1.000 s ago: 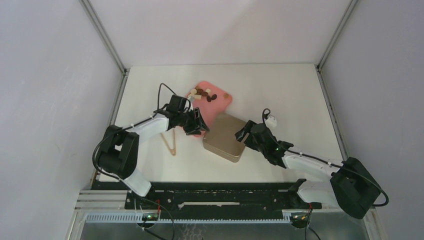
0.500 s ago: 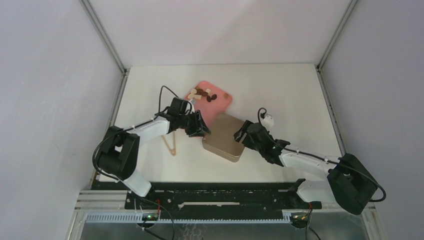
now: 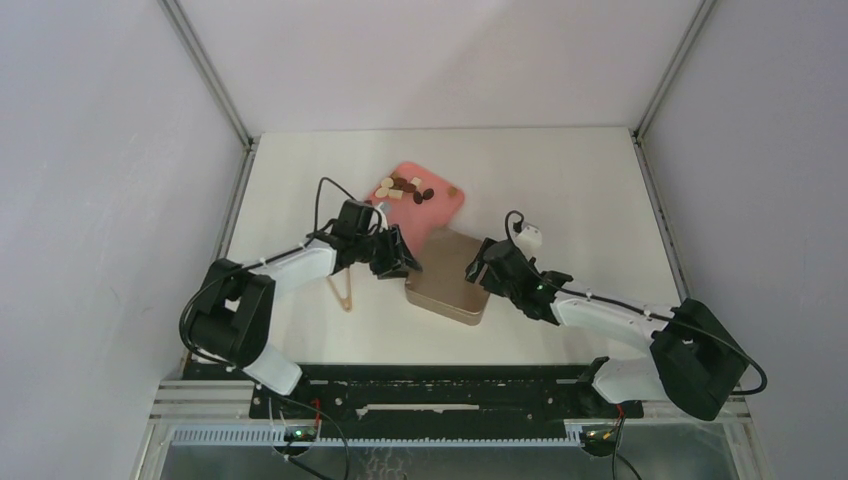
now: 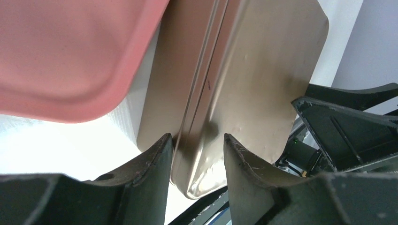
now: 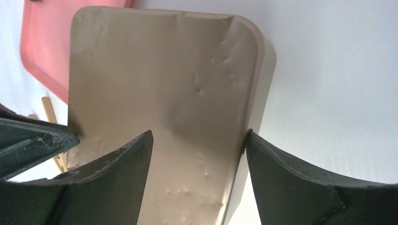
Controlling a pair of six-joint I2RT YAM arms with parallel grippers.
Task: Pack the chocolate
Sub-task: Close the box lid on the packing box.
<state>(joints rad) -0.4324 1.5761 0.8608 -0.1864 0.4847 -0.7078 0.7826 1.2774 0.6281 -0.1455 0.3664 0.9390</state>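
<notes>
**A:** How far along is the packing?

**B:** Barely begun, I'd judge. The chocolates (image 3: pixel 404 189) all lie in a loose cluster on the pink tray (image 3: pixel 445 207), at the upper centre of the overhead view. None is in the tin (image 3: pixel 447 282).

**A:** And where is the tin?

**B:** At the centre of that frame, just below and right of the tray. Its lid (image 5: pixel 159 103) is on, so nothing can go in yet.

**A:** What about the arms?

**B:** Both are at the tin. The left gripper (image 4: pixel 196 157) shows a narrow gap with the tin's corner between its fingers. I cannot tell whether it actually pinches the metal. The right gripper (image 5: pixel 197 154) is spread wide across the lid at the opposite edge and holds nothing, as far as I can see.

**A:** And the tongs?

**B:** The wooden tongs (image 3: pixel 343 287) lie flat, left of the tin, with neither gripper on them.

**A:** So what remains?

**B:** Nearly everything, by my reckoning. The lid has to come off, and then every piece has to cross from the tray into the tin.
</notes>
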